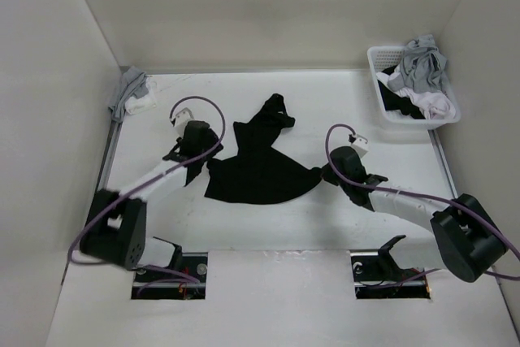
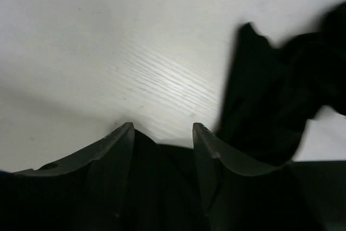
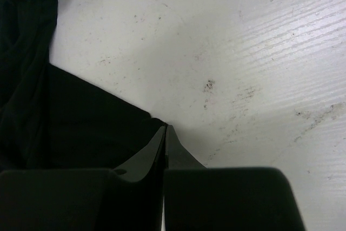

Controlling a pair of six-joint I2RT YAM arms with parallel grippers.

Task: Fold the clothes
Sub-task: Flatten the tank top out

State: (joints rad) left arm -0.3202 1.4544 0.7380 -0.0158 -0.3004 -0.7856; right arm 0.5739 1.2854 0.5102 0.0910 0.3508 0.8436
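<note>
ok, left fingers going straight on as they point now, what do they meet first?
Probably the bare table: the left fingers aim at open white surface ahead. The black garment lies to their right, off that line. Depth is unclear.

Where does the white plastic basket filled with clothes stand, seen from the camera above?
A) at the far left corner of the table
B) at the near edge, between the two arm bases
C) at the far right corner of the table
C: the white plastic basket stands at the far right corner of the table, top right in that view.
</note>
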